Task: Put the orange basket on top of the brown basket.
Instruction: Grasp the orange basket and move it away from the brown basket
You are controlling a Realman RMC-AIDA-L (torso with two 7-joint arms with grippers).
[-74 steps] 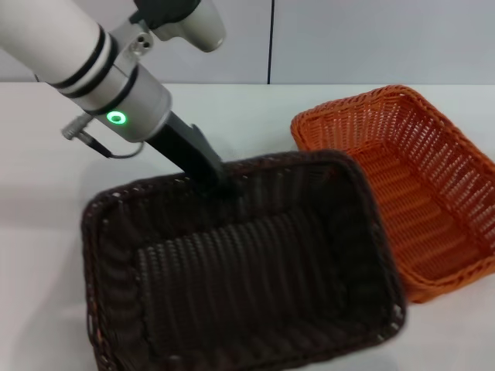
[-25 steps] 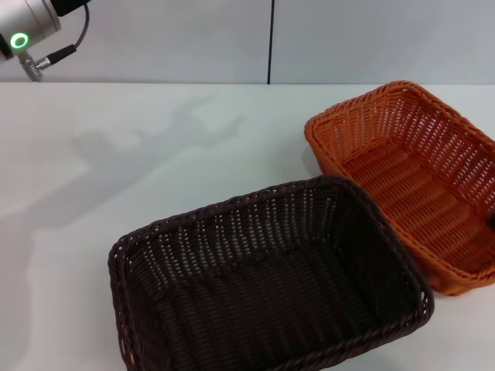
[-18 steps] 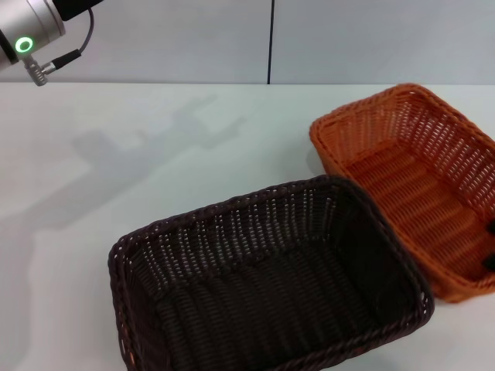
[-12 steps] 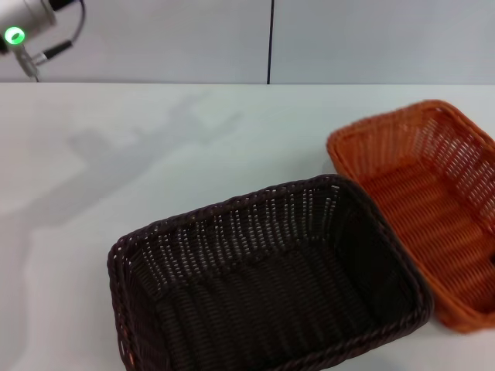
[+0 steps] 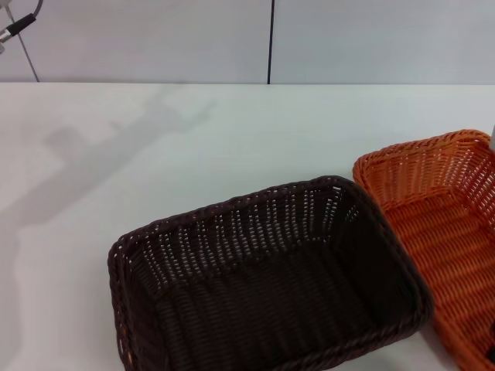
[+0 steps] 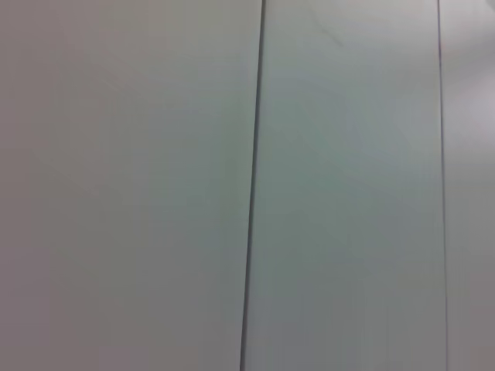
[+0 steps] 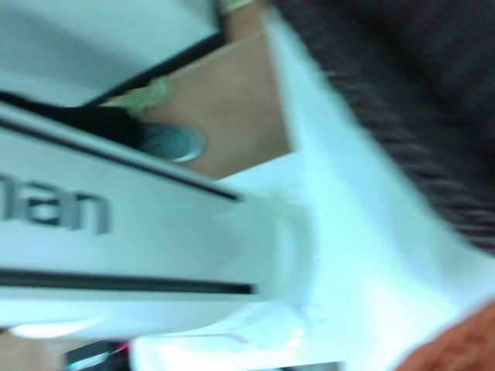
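Note:
The brown basket (image 5: 255, 202) sits on the white table at the near centre, open side up and empty. The orange basket (image 5: 418, 148) is right beside its right side, and the picture's right edge cuts it off. Of my right gripper (image 5: 489, 355) only a dark sliver shows, at the orange basket's near right rim, and the basket moves with it. The right wrist view shows a blurred piece of brown basket (image 7: 418, 100) and a corner of orange basket (image 7: 456, 348). My left gripper is out of view, and only its cable (image 5: 17, 27) shows at the top left.
The white table (image 5: 232, 131) stretches left and behind the baskets to a grey wall. The left wrist view shows only wall panels (image 6: 155, 185). The right wrist view shows the table's edge and part of my white body (image 7: 116, 232).
The orange basket has moved right and nearer, from beside the brown basket's far right corner to partly out of the picture. The left arm has risen out of view. The brown basket has stayed put over the last second.

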